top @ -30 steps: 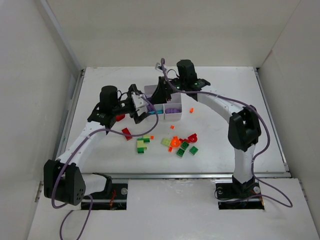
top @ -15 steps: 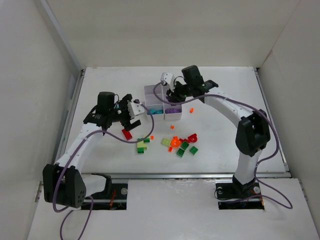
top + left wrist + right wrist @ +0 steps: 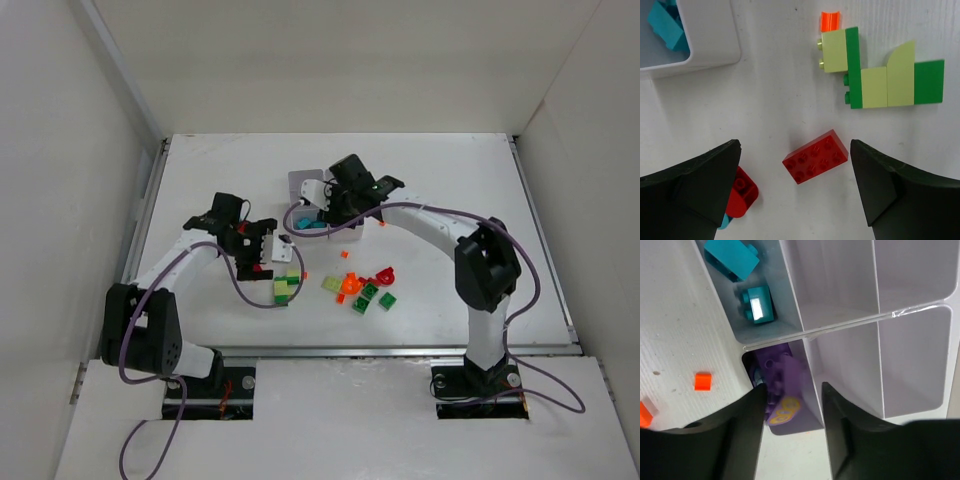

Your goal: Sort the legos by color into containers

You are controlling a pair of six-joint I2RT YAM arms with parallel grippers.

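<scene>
My left gripper (image 3: 794,150) (image 3: 265,258) hangs open low over the table, one finger on each side of a red 2x4 lego (image 3: 815,156) without touching it. A rounded red lego (image 3: 742,192) lies by its left finger. My right gripper (image 3: 792,390) (image 3: 322,205) is open above the white containers (image 3: 840,320) (image 3: 299,182), over a compartment holding purple legos (image 3: 779,382). Nothing is held. The neighbouring compartment holds teal legos (image 3: 732,257) (image 3: 665,27). The arm hides most of the box in the top view.
Joined green and yellow-green legos (image 3: 885,80) (image 3: 285,290) lie just right of the left gripper, with an orange piece (image 3: 830,21) beside them. A mixed pile of red, orange and green legos (image 3: 365,285) sits mid-table. Small orange bits (image 3: 383,220) (image 3: 703,381) lie near the box.
The left gripper has moved from beside the box toward me, down over the red lego. The right gripper has shifted over the box, and its jaws have widened above the purple compartment.
</scene>
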